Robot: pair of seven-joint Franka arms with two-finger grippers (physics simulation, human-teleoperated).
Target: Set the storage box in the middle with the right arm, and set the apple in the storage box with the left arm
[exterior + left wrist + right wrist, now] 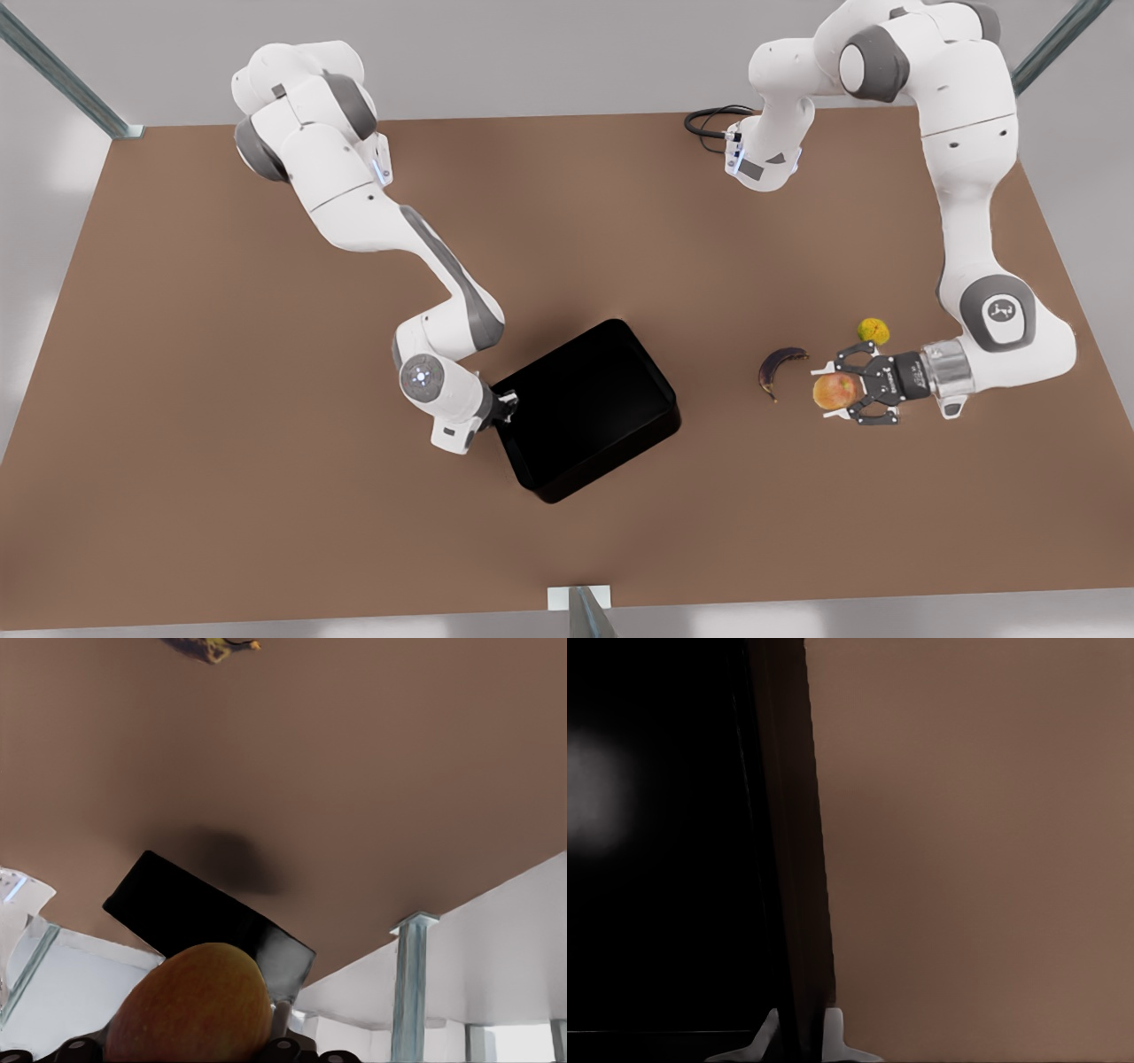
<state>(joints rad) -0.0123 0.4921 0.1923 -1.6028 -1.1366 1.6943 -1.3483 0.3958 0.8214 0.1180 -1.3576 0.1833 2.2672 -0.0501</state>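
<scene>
We find the right pincer (507, 409) clamped on the storage box (586, 406) wall mid-worktop (221, 354); the left pincer (849, 390) apparently pinches the apple (836, 391) toward the worktop's right edge in the front view.

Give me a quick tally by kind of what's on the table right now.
Storage box: 1, its wall pinched by the right gripper
Apple: 1, held in the left gripper
Yellow-green fruit: 1
Dark banana: 1
Total: 4
</scene>
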